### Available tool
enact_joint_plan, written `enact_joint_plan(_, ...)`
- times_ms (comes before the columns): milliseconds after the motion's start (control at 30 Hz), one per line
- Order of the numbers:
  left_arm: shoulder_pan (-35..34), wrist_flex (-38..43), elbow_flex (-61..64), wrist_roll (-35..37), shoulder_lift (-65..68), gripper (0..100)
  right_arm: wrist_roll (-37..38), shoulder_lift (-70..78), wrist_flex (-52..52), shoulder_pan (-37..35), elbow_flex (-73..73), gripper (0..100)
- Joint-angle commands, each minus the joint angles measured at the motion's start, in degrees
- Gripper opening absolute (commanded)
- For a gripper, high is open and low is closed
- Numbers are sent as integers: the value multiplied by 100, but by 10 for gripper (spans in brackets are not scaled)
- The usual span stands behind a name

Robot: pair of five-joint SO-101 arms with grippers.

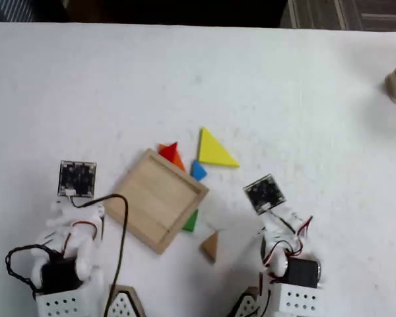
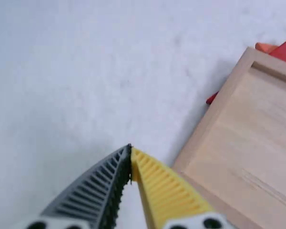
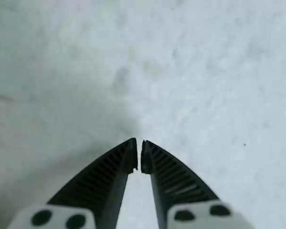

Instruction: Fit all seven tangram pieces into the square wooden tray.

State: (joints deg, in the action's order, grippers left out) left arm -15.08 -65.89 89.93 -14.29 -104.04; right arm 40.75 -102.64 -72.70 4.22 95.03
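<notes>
The task looks to be at its opening step: the tray (image 1: 160, 198) has none of the pieces inside it yet. The left gripper (image 2: 131, 151) is pinched to a close, its grey and yellow tips meeting with nothing between them. The tray's rim (image 2: 214, 117) lies just beside it on the yellow-finger side and runs on ahead. Past the tray's far corner from this gripper sit the red triangle (image 1: 168, 150) and the orange piece (image 1: 178, 161).

The right gripper (image 3: 138, 155) is narrow, only a sliver between its tips, and it holds nothing over the bare table (image 3: 205, 71).

Round the tray I count 6 pieces, so 1 is hidden or too pale to tell. The blue piece (image 1: 198, 170) and the yellow triangle (image 1: 215, 149) lie on the right arm's side of it. The green piece (image 1: 190, 220) touches the tray's edge. The tan triangle (image 1: 210, 246) lies apart, nearest the right arm.

Next, I judge, 1 gripper must spread its jaws and come down over a piece. The tan triangle suits the right arm. These flat pieces call for a low, square pinch on the edges.
</notes>
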Motion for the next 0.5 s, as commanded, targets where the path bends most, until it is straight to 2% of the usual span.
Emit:
enact_joint_plan(0,75,281,-580,0,-48,28,9,-57,4,-84,-132,21)
enact_joint_plan(233,110,-167,-1231,53,259,28,9,-57,-268,-620,-202,20)
enact_joint_plan(367,110,35,-1749,88,1631,28,-18,-57,-127,-787,-255,20)
enact_joint_plan(467,119,255,-2312,343,2958,28,-343,-57,242,-505,-484,20)
